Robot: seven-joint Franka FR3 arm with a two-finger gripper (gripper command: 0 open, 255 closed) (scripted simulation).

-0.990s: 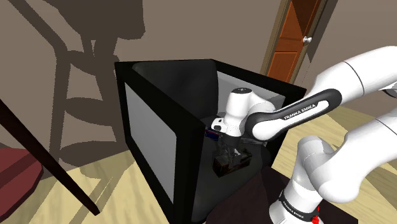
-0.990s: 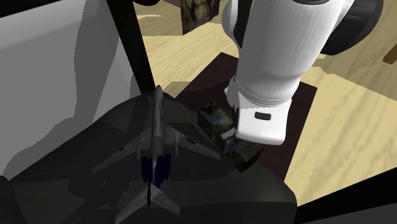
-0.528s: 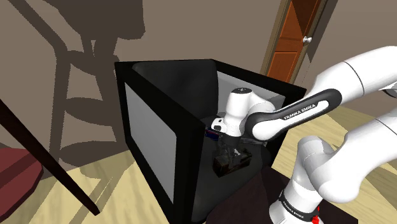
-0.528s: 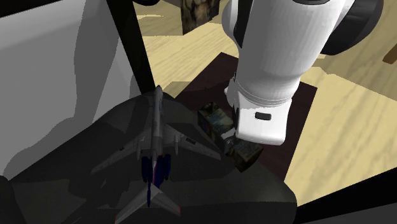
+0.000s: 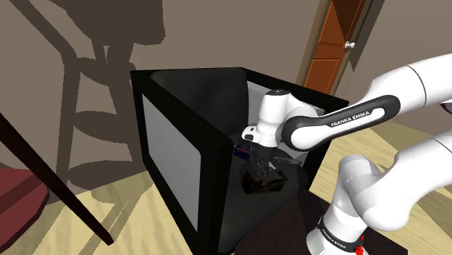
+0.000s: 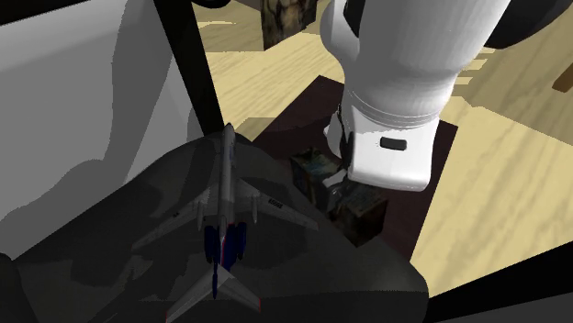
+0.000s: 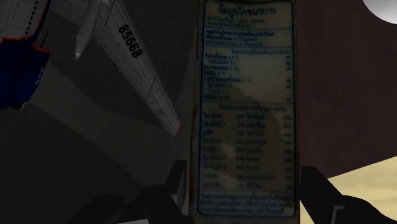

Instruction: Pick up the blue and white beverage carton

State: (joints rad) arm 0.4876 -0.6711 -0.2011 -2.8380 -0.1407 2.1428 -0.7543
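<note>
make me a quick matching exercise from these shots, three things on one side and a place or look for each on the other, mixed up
Things:
1. carton
2. toy airplane
3. door

Descriptions:
a. orange-brown, with a pale round knob, in the far wall
b. clasped between the two fingers of the gripper
c. lying next to the carton, with 85668 printed on its wing

Pairs: 1-b; 2-c; 3-a
</note>
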